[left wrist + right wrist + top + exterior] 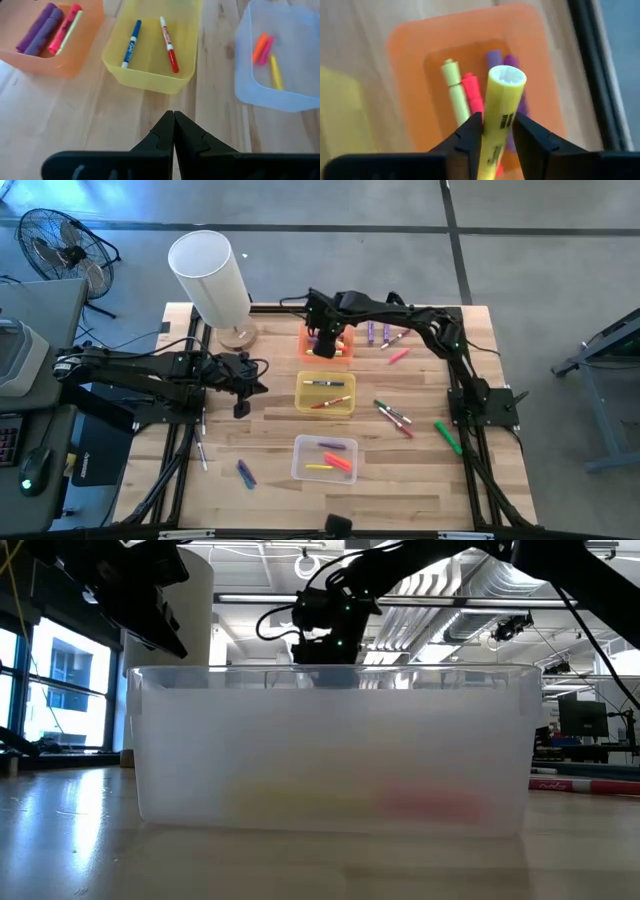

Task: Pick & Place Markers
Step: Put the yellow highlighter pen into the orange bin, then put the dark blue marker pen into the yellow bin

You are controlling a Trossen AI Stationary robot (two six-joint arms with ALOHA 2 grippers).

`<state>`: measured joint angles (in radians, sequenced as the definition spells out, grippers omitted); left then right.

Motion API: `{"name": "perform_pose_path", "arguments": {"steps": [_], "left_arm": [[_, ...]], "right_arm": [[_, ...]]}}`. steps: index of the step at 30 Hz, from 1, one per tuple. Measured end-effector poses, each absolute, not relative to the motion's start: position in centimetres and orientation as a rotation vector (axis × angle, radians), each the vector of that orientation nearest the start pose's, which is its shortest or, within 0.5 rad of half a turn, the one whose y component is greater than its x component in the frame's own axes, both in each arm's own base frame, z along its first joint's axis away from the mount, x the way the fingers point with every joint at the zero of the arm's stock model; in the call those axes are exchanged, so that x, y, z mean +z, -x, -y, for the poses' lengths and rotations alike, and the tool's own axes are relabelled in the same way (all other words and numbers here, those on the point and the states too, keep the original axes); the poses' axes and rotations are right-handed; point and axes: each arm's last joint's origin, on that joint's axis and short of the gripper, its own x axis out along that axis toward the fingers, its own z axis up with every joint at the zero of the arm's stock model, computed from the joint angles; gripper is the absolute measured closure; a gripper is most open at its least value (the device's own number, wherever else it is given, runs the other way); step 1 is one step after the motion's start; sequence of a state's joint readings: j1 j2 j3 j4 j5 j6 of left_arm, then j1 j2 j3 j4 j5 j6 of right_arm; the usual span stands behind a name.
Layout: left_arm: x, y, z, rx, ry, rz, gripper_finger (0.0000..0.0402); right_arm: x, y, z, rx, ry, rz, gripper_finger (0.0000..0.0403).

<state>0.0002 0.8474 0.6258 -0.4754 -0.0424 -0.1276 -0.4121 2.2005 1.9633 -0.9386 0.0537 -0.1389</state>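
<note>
The yellow marker (501,117) sits pinched between the fingers of my right tool (497,131), held butt-end up so it hangs straight above the orange bin (405,50), which I read as lining it up for a clean drop. That bin already holds a pale yellow marker (455,90), a pink marker (474,95) and two purple markers (512,100) lying side by side, so I judge highlighter-type pens are being gathered there. From above, the right tool (325,340) is over the orange bin (345,356) at the far side of the tabletop (270,490). Just nearer sits the yellow bin (300,402) with a blue marker (131,43) and a red marker (168,44), and nearer still the clear bin (297,470) holding orange, pink and yellow ones. Loose markers (393,416) lie scattered on the right, with a green marker (447,437) close to the right arm's base and a purple marker (245,473) left of the clear bin, so plenty of sorting is left. My left tool (173,131) hangs pressed together and empty, waiting over bare wood left of the yellow bin.
</note>
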Motion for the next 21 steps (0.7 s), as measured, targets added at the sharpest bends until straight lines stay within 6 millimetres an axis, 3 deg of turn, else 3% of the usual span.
{"name": "perform_pose_path", "arguments": {"steps": [5, 11, 17, 21], "left_arm": [[24.4, -17.2, 0.0, 0.04, 0.096, -0.695, 0.0401], [24.3, -17.1, 0.0, 0.032, 0.136, -0.712, 0.0379], [24.2, -17.0, 0.1, 0.032, 0.137, -0.727, 0.029], [24.3, -17.1, 0.0, 0.038, 0.113, -0.713, 0.025]], "right_arm": [[23.1, -42.3, 18.6, -0.328, -0.149, -1.191, 0.0269], [25.8, -40.8, 17.8, -0.374, -0.302, -1.168, 0.0258], [28.6, -37.8, 14.3, -0.425, -0.325, -1.099, 0.0296], [29.1, -33.7, 10.9, -0.472, -0.346, -1.025, 0.0344]]}}
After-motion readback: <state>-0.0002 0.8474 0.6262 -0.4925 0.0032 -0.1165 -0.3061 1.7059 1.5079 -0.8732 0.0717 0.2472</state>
